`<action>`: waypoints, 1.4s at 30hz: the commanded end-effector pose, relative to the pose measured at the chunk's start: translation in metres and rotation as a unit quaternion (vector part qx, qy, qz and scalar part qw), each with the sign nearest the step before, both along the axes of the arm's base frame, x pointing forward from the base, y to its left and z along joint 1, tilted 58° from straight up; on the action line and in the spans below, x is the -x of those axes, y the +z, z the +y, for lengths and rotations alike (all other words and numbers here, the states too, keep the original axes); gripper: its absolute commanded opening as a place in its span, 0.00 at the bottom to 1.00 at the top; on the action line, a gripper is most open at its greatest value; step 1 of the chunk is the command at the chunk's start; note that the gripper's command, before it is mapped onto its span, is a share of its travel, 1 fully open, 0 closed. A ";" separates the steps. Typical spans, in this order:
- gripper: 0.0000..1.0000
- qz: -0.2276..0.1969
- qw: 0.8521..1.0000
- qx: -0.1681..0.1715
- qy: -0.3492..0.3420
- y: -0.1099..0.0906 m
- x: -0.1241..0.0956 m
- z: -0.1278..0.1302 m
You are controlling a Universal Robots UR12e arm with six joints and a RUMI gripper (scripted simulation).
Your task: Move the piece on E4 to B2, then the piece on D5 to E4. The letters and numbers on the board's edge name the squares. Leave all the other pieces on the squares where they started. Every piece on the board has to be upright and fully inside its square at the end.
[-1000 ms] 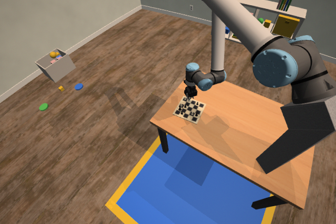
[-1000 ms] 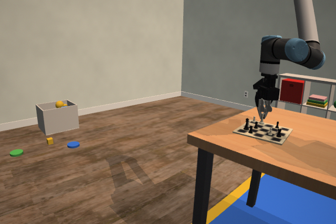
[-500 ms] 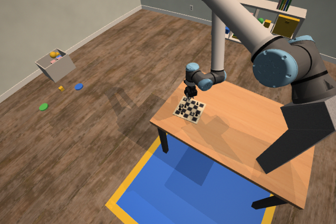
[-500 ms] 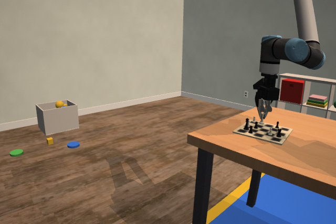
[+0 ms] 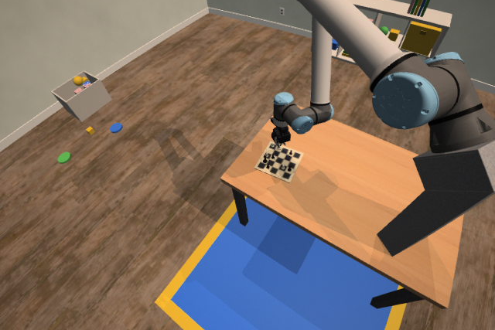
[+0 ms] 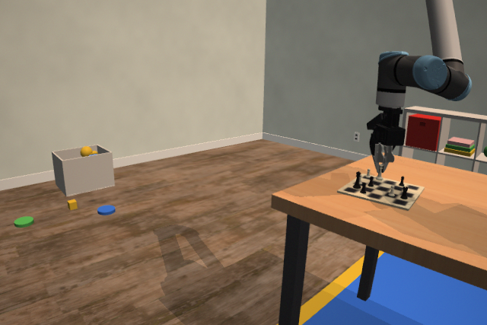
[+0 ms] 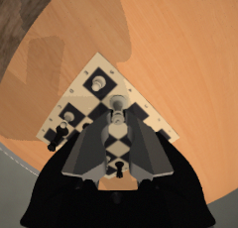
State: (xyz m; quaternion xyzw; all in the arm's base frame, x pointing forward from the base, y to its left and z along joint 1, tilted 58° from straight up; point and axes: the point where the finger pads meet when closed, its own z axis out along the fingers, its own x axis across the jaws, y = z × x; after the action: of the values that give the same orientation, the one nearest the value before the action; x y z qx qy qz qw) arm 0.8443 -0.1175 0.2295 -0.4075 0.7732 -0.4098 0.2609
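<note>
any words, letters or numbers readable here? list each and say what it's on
None can be read for sure.
Chessboard edge marks: letters and numbers show in the wrist view, too blurred to read.
Red box on the shelf: a small dark mark, too small to read.
Yellow box: no text visible.
The tool, shut on a pale chess piece, carries no label that shows.

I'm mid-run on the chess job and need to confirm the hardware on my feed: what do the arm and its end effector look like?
Thick beige tubular arm with dark grey joint housings and round light-blue end caps, on an angular dark grey pedestal. The black end effector carries two tapered grey fingers. No cables or markings are visible.
</note>
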 end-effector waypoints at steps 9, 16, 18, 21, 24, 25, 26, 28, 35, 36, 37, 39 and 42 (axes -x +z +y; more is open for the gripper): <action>0.00 -0.002 1.000 0.001 0.000 0.002 -0.004 -0.002; 0.00 -0.002 1.000 0.001 0.000 0.000 -0.005 -0.003; 0.00 -0.002 1.000 0.001 0.000 0.000 -0.005 -0.003; 0.00 -0.002 1.000 0.001 0.000 0.000 -0.005 -0.003; 0.00 -0.002 1.000 0.001 0.000 0.000 -0.005 -0.003; 0.00 -0.002 1.000 0.001 0.000 0.000 -0.005 -0.003; 0.00 -0.002 1.000 0.001 0.000 0.000 -0.005 -0.003; 0.00 -0.002 1.000 0.001 0.000 0.000 -0.005 -0.003; 0.00 -0.002 1.000 0.001 0.000 0.000 -0.005 -0.003; 0.00 -0.002 1.000 0.001 0.000 0.000 -0.005 -0.003; 0.00 -0.002 1.000 0.001 0.000 0.000 -0.005 -0.003; 0.00 -0.002 1.000 0.001 0.000 0.000 -0.005 -0.003; 0.00 -0.002 1.000 0.001 0.000 0.000 -0.005 -0.003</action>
State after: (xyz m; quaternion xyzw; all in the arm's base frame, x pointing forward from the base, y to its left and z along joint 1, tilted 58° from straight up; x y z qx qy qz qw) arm 0.8470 -0.1186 0.2281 -0.4076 0.7730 -0.4099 0.2612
